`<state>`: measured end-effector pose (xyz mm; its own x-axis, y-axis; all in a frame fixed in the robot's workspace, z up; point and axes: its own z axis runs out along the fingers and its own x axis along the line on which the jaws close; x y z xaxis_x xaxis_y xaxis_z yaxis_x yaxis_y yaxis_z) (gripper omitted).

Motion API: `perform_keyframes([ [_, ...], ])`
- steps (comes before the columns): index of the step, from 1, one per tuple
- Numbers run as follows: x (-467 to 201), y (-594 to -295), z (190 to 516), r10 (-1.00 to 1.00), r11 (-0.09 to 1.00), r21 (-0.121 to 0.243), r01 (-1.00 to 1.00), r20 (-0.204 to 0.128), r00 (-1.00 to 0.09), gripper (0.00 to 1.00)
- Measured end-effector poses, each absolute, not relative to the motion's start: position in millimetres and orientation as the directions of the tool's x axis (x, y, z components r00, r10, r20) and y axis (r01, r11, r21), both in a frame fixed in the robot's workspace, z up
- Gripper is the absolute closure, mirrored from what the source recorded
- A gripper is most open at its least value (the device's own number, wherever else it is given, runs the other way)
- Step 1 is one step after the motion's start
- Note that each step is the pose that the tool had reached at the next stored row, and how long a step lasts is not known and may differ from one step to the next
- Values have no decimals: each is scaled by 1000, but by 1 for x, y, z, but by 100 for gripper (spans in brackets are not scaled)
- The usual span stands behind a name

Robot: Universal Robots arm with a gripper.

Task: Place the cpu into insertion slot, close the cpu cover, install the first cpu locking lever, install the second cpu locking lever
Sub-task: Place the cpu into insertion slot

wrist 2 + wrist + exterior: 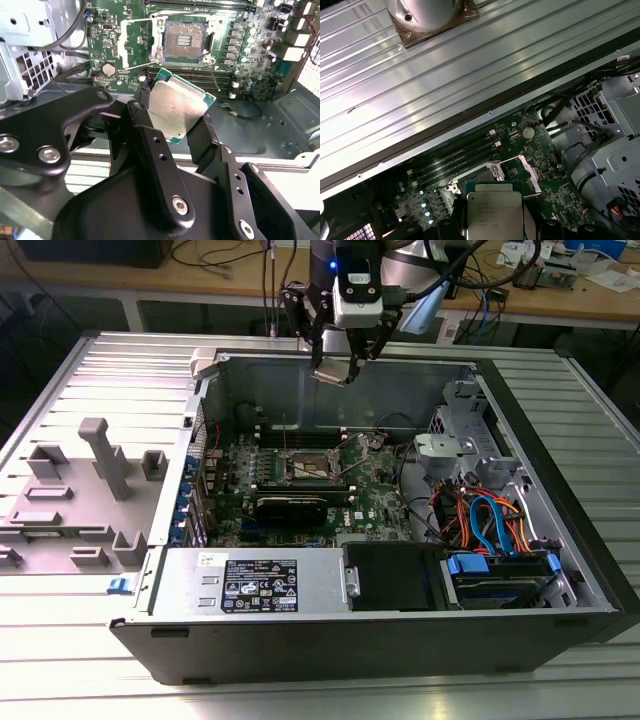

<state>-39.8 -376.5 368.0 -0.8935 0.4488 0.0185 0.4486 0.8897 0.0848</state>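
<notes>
The jaws clamp the cpu [177, 107], a flat square with dull silver top, apart from the insertion slot [185, 40].

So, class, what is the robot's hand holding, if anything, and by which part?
The hand grips the cpu by two opposite edges.

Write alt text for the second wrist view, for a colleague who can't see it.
The gripper holds the silver chip between its black fingers. Past it, on the green circuit board, the socket sits empty with its metal cover swung open beside it.
</notes>
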Motion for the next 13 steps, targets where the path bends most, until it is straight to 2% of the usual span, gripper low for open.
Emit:
perform_keyframes([
  [13,-40,-377,365,543,836,84,543,19,-839,46],
])
